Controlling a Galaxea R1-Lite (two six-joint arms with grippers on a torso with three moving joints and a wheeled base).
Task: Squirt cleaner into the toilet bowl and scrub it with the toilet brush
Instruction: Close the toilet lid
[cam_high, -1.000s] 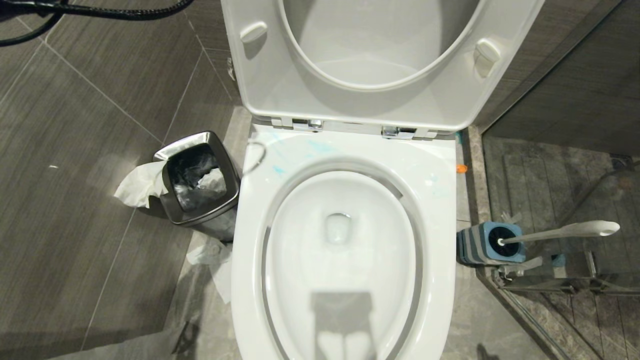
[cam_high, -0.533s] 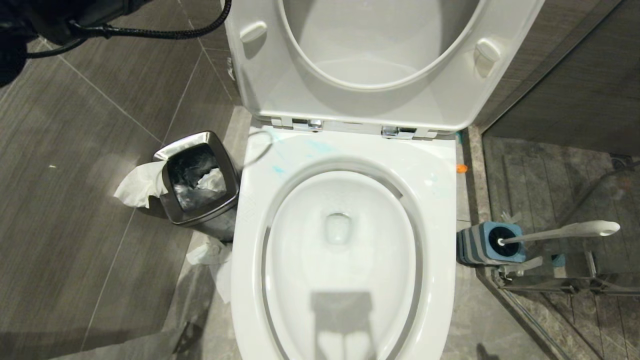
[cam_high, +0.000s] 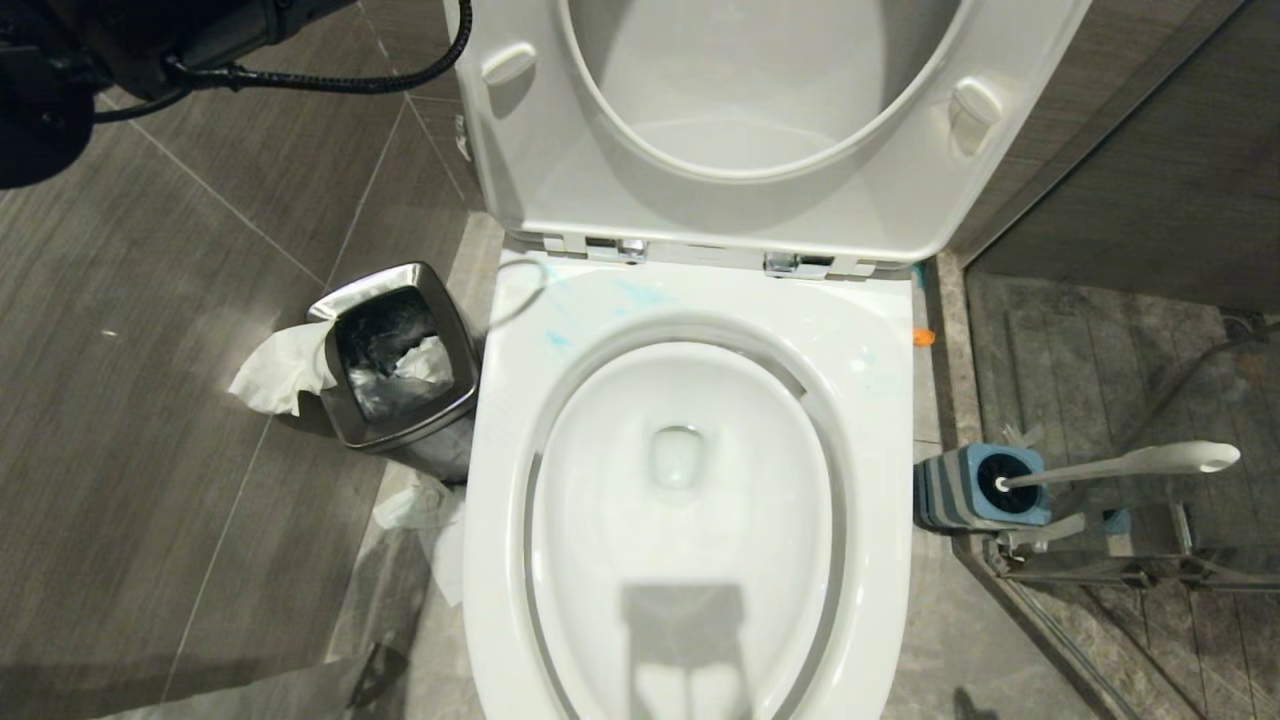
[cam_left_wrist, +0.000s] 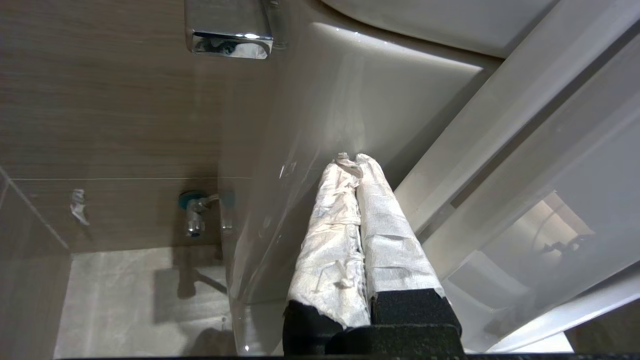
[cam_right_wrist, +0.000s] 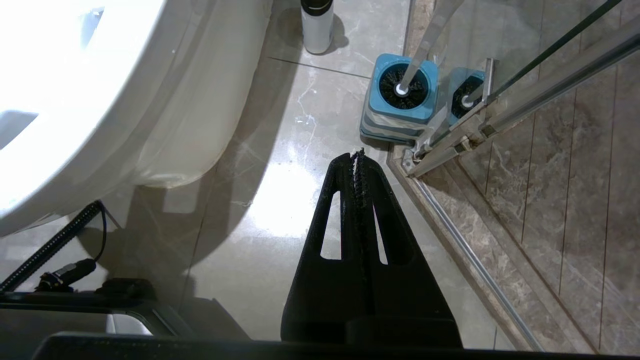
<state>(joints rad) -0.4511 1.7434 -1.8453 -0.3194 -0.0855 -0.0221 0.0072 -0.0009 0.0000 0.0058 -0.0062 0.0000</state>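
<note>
Toilet bowl (cam_high: 690, 520) stands with seat and lid (cam_high: 760, 120) raised, thin turquoise smears of cleaner (cam_high: 640, 293) on the rim near the chrome hinges (cam_high: 795, 264). Left gripper (cam_left_wrist: 356, 162), its fingers (cam_left_wrist: 385, 235) wrapped in white paper and pressed together with nothing between them, hangs just beside the toilet's outer ceramic wall, with a chrome flush button (cam_left_wrist: 229, 30) on the wall ahead of it. Right gripper (cam_right_wrist: 358, 156) is closed and empty above the floor, the bowl off to one side; just ahead of its tip sits the toilet brush (cam_right_wrist: 415, 60) in its square blue holder (cam_right_wrist: 402, 97), beside the glass shower door (cam_right_wrist: 525, 80). A steel bin (cam_high: 398, 355) holding tissue stands on the bowl's other side.
</note>
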